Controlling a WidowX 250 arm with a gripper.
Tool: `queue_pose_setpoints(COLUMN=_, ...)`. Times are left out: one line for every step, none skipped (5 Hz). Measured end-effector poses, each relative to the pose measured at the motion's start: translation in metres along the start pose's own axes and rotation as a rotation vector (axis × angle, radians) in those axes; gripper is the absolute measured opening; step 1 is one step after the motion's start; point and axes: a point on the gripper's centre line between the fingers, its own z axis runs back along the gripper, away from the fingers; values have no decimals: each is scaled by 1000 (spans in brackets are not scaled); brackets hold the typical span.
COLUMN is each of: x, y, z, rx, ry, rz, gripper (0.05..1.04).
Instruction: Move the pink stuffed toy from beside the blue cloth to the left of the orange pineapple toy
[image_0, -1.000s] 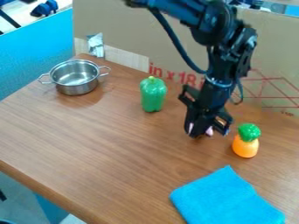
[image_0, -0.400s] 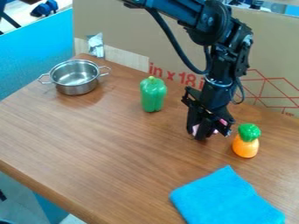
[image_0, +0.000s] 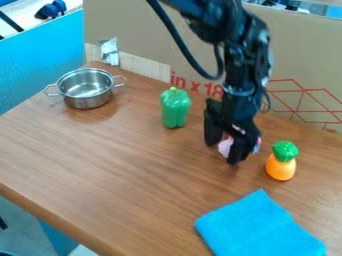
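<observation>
Where arm (image_0: 242, 60) bends, gripper (image_0: 222, 152) points steeply down; pink object (image_0: 226, 147) against it.

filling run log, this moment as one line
gripper at pink object; green pepper and pineapple either side; pot far left; blue cloth nearest camera

Glossy metal pot (image_0: 87, 99), matt blue cloth (image_0: 257, 226), smooth wood-look table (image_0: 120, 165).

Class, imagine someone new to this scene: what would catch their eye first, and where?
Probably the bright blue cloth at the picture's bottom right, and the black arm hanging down from the top edge, its claw at a pink thing. Next, likely, the green pepper left of the claw in the picture and the orange, green-topped toy to its right.
</observation>
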Motion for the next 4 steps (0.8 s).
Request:
queue_pose_setpoints(x=-23, y=2, z=35, rx=0, ry=-53, rz=-10, gripper=1008)
queue_pose_setpoints(x=-70, y=-6, z=55, rx=1, ry=-80, rz=5, gripper=1005)
queue_pose_setpoints(x=-115, y=-18, z=62, rx=-43, ry=-90, rz=21, gripper=1003)
queue_pose_setpoints(x=-124, y=-41, z=56, rx=-45, ry=-39, rz=-41, gripper=1002)
